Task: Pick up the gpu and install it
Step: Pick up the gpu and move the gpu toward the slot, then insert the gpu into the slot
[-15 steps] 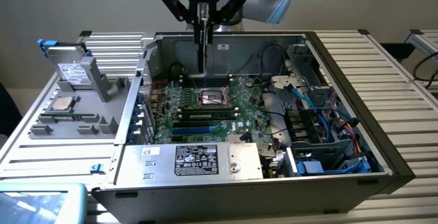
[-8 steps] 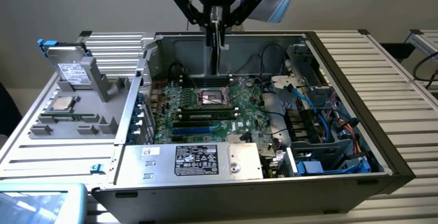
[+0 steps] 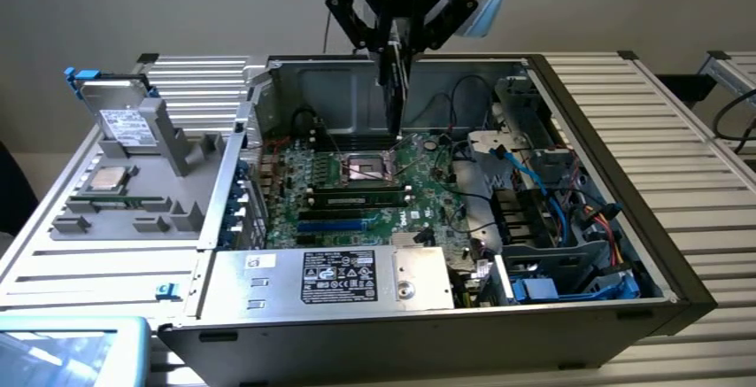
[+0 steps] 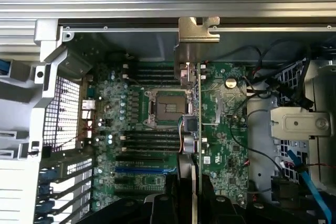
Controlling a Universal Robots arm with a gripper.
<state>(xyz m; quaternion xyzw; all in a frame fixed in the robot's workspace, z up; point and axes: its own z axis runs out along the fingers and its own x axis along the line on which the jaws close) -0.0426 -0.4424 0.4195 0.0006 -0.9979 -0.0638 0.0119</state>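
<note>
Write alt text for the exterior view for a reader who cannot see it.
The gripper holds the gpu on edge above the green motherboard inside an open computer case. A grey parts tray sits at the exterior view's left.

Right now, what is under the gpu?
The gpu, held edge-on by the gripper, hangs over the motherboard, beside the CPU socket. The strip of board right beneath the card is covered.
</note>
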